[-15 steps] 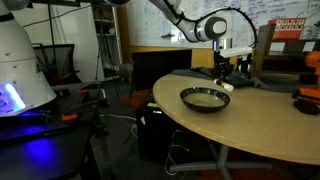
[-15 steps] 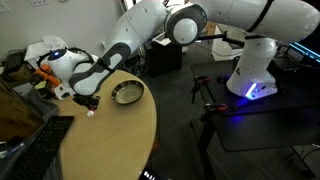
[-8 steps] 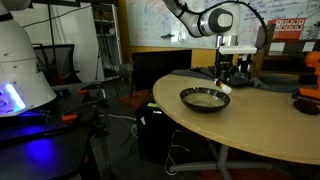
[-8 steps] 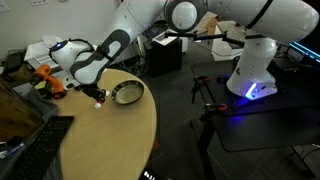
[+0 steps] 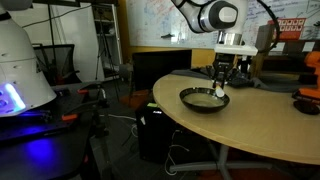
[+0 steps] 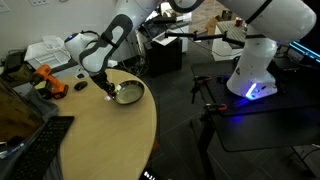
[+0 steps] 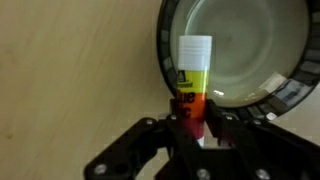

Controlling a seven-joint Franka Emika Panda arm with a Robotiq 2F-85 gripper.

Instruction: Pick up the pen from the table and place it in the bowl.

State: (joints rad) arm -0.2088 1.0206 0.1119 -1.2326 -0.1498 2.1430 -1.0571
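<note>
My gripper [image 7: 192,125] is shut on the pen, a thick marker-like stick with a white cap, a yellow band and a red lower part. In the wrist view its capped end hangs over the rim of the bowl [image 7: 165,70], whose pale shiny inside shows beyond. In both exterior views the gripper [image 5: 219,84] [image 6: 107,88] hovers at the edge of the dark bowl [image 5: 203,99] [image 6: 128,93] on the light tan table [image 5: 250,125] [image 6: 110,140]. The pen shows as a small pale tip [image 5: 219,92] under the fingers.
An orange object [image 6: 52,80] stands on the table, and white clutter lies on the bench behind the table. A dark keyboard [image 6: 45,140] sits at the table's side. A dark object [image 5: 305,100] rests at the table's far end. The robot base [image 6: 255,70] glows blue.
The gripper has carried the pen up off the table and sideways toward the bowl; it now hangs over the bowl's rim.
</note>
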